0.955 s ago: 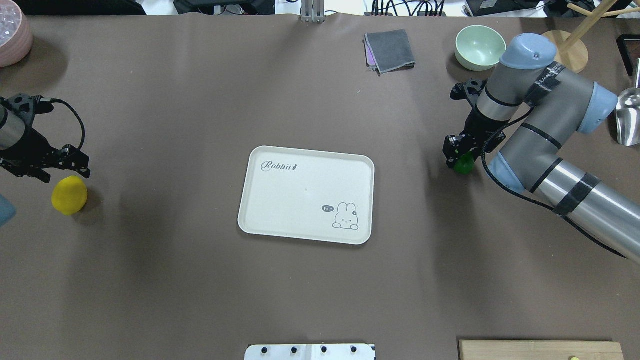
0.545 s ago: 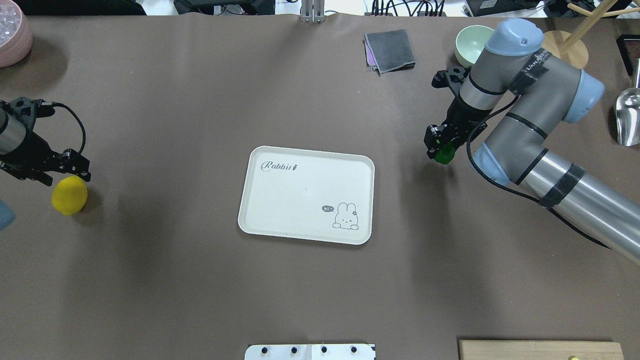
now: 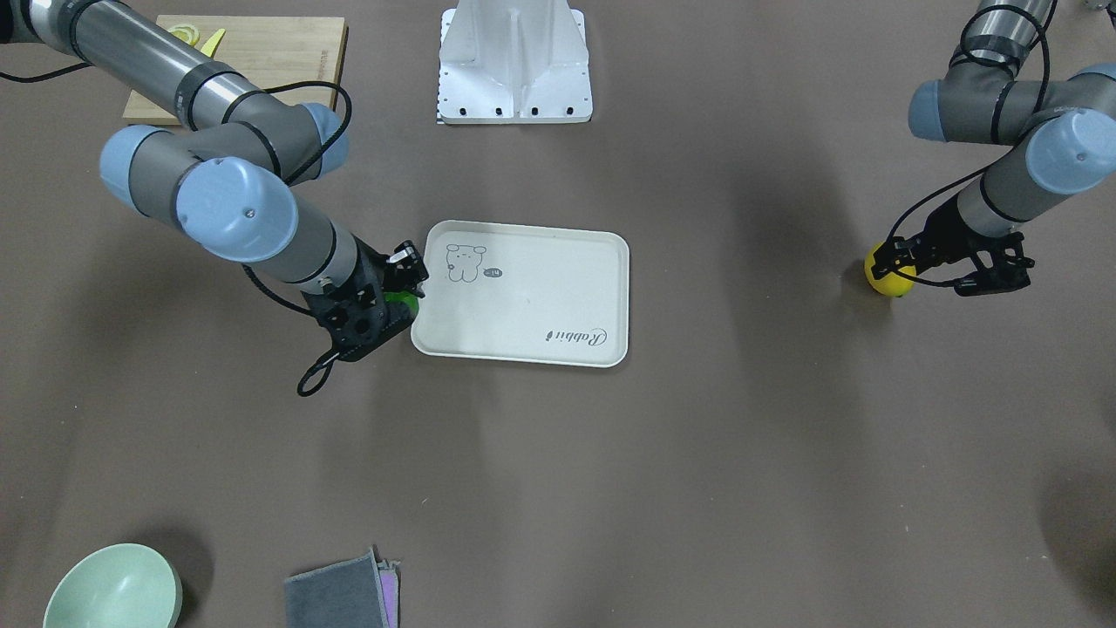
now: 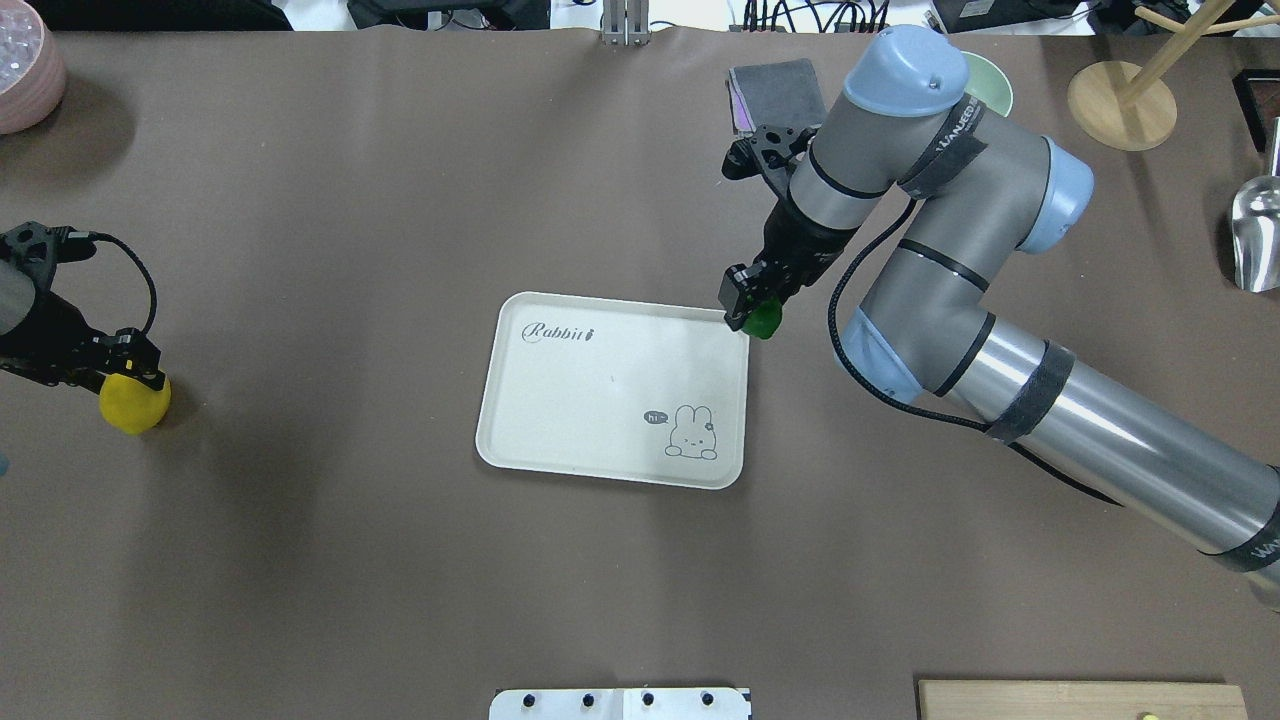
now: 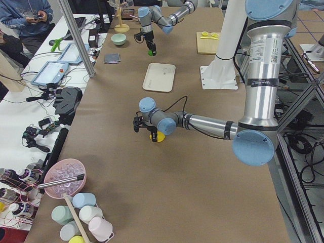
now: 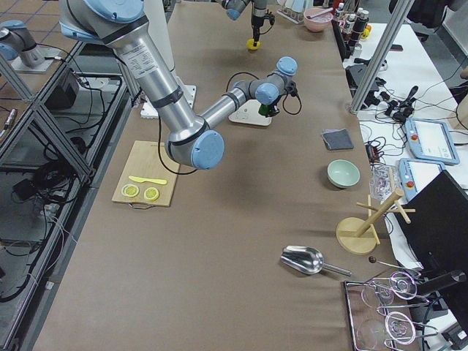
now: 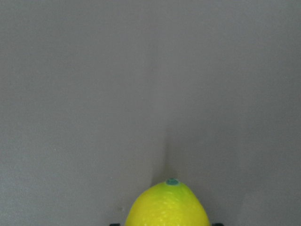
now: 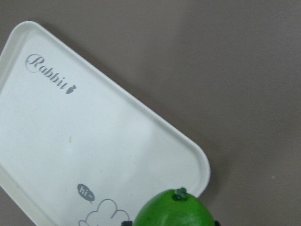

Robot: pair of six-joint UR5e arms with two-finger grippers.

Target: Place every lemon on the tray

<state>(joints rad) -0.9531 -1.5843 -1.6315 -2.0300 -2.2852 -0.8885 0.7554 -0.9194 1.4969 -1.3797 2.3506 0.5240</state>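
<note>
Over the tray's (image 4: 610,400) far right corner hangs the green lemon (image 4: 766,321), pinched in the right gripper's (image 4: 752,308) jaws. Cloth (image 4: 775,85) and bowl (image 4: 988,88) lie beyond. Far left, the yellow lemon (image 4: 133,405) sits between the left gripper's (image 4: 130,372) jaws; whether they squeeze it cannot be told.

A long counter under matte brown sheeting (image 4: 300,580) flanks a cluttered white side bench (image 5: 15,115) above tan floor tiles (image 6: 44,6).

Silver-grey tubular arms (image 4: 1100,440) with pale-blue joint caps (image 4: 905,60), black bands (image 4: 1022,405) and looping black cables (image 4: 831,315) — each hand (image 4: 754,312) matte black.
</note>
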